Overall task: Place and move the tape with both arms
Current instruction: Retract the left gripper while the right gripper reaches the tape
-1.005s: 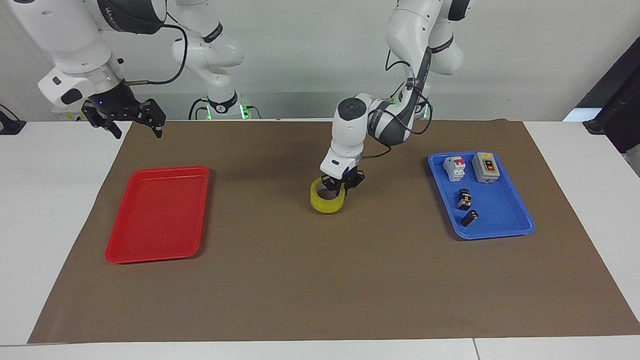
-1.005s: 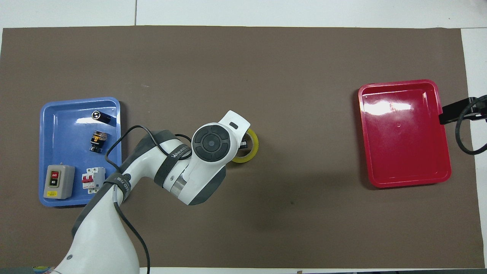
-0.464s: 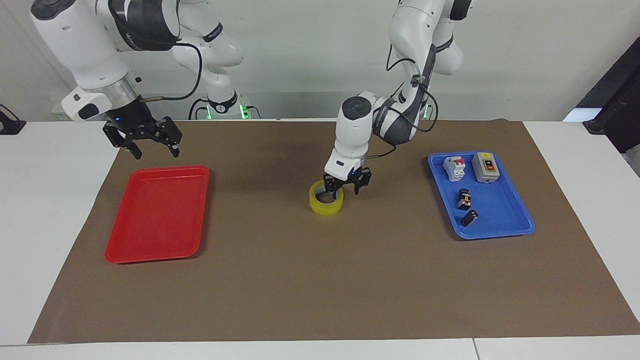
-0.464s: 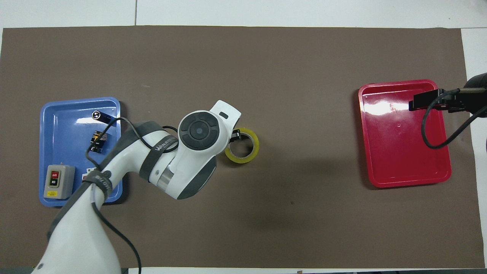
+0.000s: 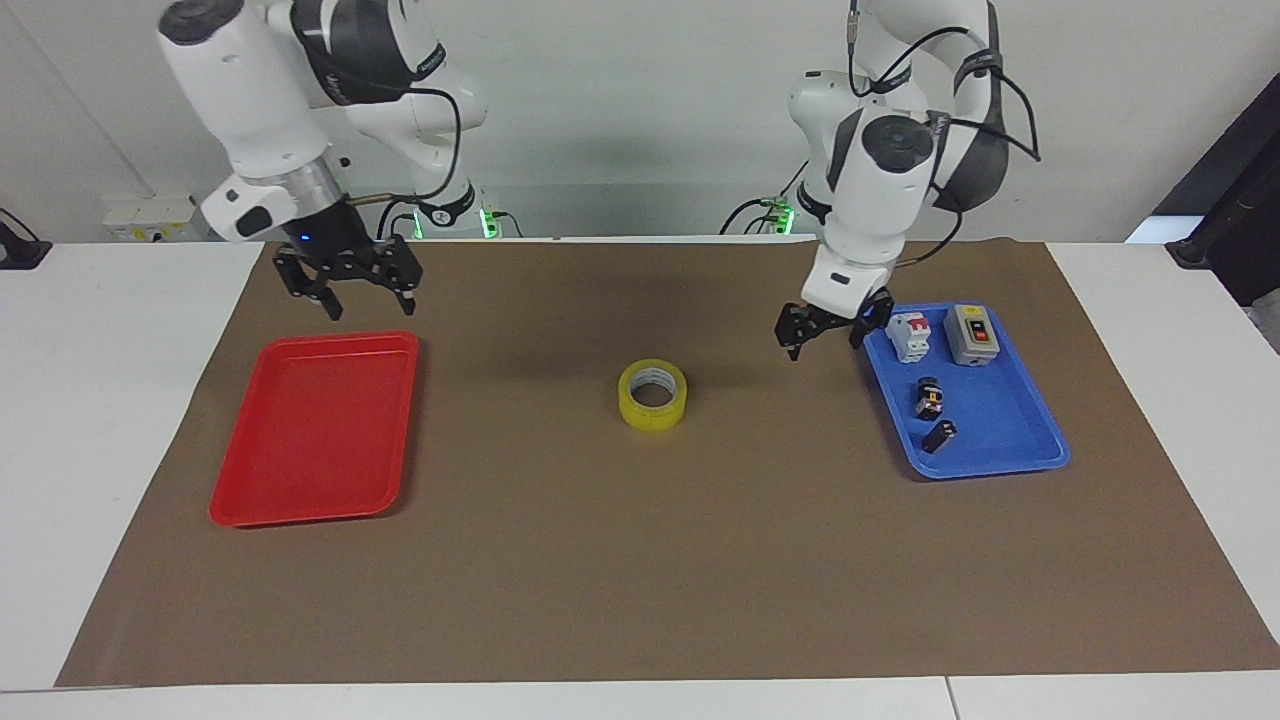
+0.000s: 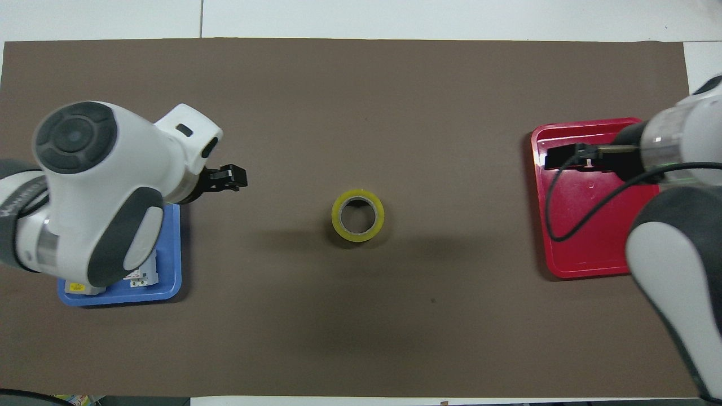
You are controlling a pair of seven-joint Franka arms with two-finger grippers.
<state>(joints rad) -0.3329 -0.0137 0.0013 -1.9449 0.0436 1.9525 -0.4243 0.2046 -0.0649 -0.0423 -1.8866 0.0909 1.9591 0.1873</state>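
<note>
Facing view shows you the tape [image 5: 652,394] lying flat mid-mat, free for a handover; the left gripper [image 5: 824,336] hangs spread and empty beside the blue tray [image 5: 1000,450]. Overhead view puts your right gripper [image 6: 564,157], also spread and empty, over the red tray [image 6: 586,265].

a white table [image 5: 120,400] carries a brown mat [image 5: 640,560]. on the mat lie a red tray [image 5: 300,500] toward the right arm's end, the tape [image 5: 652,394] flat at the middle, and a blue tray [image 5: 1000,440] toward the left arm's end.
</note>
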